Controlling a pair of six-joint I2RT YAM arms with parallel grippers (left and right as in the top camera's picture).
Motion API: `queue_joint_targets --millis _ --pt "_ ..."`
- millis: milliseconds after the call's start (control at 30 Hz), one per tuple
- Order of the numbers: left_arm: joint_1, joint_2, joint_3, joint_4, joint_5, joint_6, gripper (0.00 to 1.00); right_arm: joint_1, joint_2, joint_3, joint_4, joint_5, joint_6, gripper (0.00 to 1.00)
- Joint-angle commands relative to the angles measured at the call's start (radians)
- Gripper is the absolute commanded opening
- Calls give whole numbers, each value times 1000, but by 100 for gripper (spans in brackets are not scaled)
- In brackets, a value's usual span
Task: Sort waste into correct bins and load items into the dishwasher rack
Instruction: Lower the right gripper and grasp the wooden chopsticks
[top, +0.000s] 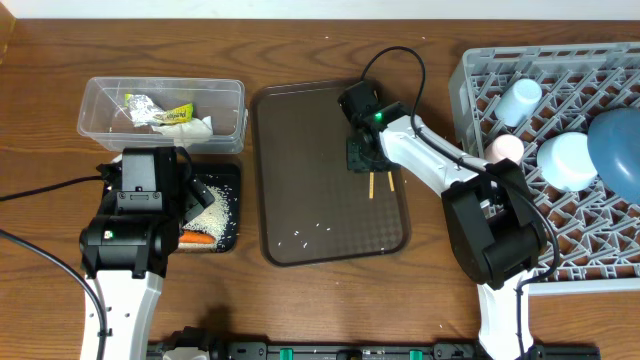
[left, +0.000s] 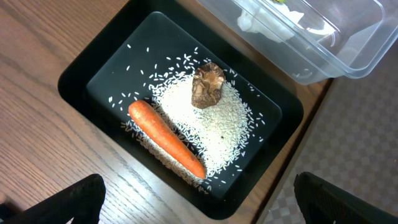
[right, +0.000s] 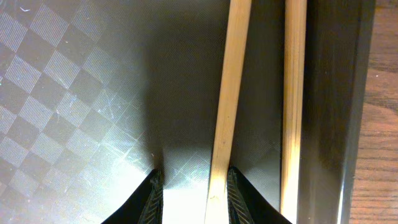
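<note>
The right claw (right: 193, 175) is straddling one of two wooden chopsticks (right: 229, 87) lying side by side on the dark brown serving tray (top: 300, 200), close to its right rim. The claw's fingers (right: 153, 194) are standing partly spread. One is sitting against the stick and the other is apart from it, so nothing is being pinched. The second chopstick is lying just outside the claw.

Across the desk (top: 40, 60), the left claw (left: 199, 202) is hanging spread wide and empty above the shallow black tray (left: 81, 68). There an orange carrot (left: 165, 137) is lying along a heap of white rice grains (left: 217, 130), with a brown food lump (left: 207, 84) on top of the heap. Just behind, the clear plastic tub (top: 100, 95) is holding crumpled white napkins (top: 190, 127) and the silver and yellow-green wrapper (top: 170, 114). At the far right, the light grey dishwasher rack (top: 480, 80) is carrying a white cup (top: 520, 100) and the large dark blue bowl (top: 620, 140).
</note>
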Motion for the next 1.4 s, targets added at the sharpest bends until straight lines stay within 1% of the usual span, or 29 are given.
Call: queue_joint_targets --millis 0,167,400,500,533,833,1000,1267,1367 --pt "-1 2 -1 -3 -2 7 98 -11 61 -9 -3 32 38 26" --pt "-1 2 -1 -4 -2 6 98 -11 61 -9 -7 35 55 17" --pt "-1 2 -1 -3 -2 6 98 -13 61 -9 -23 66 95 9" --pt "-1 2 -1 -3 -2 6 98 -13 61 -9 -26 67 101 2" --pt "-1 2 -1 -4 -2 7 98 -13 61 -9 -26 67 101 1" --pt "-1 2 -1 -3 -2 6 98 -11 61 -9 -26 64 100 1" --pt "-1 2 -1 -3 -2 7 98 -11 48 -8 -27 16 62 1" --pt "-1 2 -1 -3 -2 6 98 -12 -97 -8 -41 -2 43 1" --pt "-1 2 -1 -3 -2 6 98 -10 -159 -8 -49 -10 15 1"
